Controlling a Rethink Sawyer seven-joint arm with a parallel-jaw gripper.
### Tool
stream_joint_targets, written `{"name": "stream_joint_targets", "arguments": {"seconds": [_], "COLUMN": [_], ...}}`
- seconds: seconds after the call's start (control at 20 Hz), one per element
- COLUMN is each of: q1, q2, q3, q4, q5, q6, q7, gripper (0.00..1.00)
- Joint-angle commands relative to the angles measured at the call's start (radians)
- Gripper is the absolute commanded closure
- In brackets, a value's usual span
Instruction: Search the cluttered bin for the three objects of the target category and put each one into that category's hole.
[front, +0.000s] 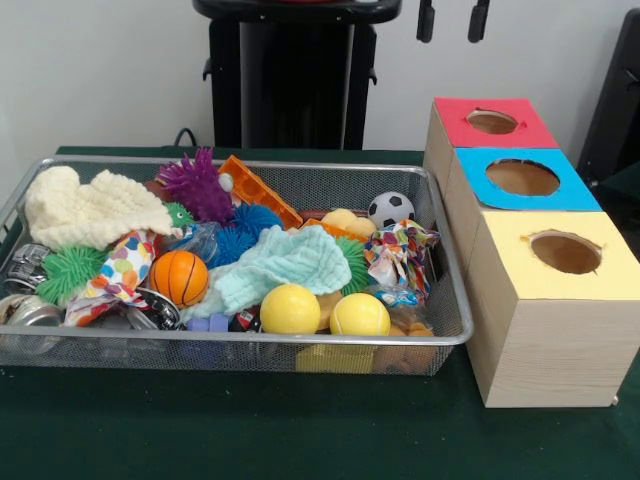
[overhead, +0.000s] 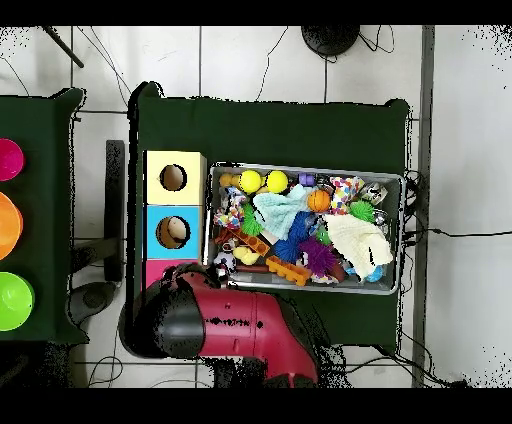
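Gripper fingertips (front: 452, 20), two dark prongs standing apart with nothing between them, hang above the red-topped wooden box (front: 487, 125), while left of that box the silver wire-mesh bin (front: 452, 330) holds two yellow balls (front: 290, 309), perhaps rubber. Overhead, the red and black arm (overhead: 225, 322) covers the red-topped box, beside the bin (overhead: 404, 235).

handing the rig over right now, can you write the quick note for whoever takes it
Gripper: drawn back at the top edge of the front view, only its tips show, holding nothing; it is open.
Wire bin: full of clutter, including two yellow balls, a small basketball and a small soccer ball.
Boxes with red, blue and yellow holes stand beside the bin.
Done: nothing visibly sorted. Left: all three objects.
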Motion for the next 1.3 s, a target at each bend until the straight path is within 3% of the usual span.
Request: {"name": "stream_joint_targets", "arguments": {"seconds": [0.05, 0.55, 1.0, 1.3], "q1": [-0.013, -0.053, -0.160, -0.158], "q2": [0.060, 0.152, 0.196, 0.182], "q3": [0.043, 0.064, 0.122, 0.114], "q4": [-0.137, -0.182, -0.119, -0.128], "q5": [-0.001, -0.002, -0.034, -0.079], "q6": [0.139, 0.076, -0.053, -0.026], "q7": [0.122, 0.078, -0.013, -0.014], "gripper": [0.00, 0.00, 0.00, 0.00]}}
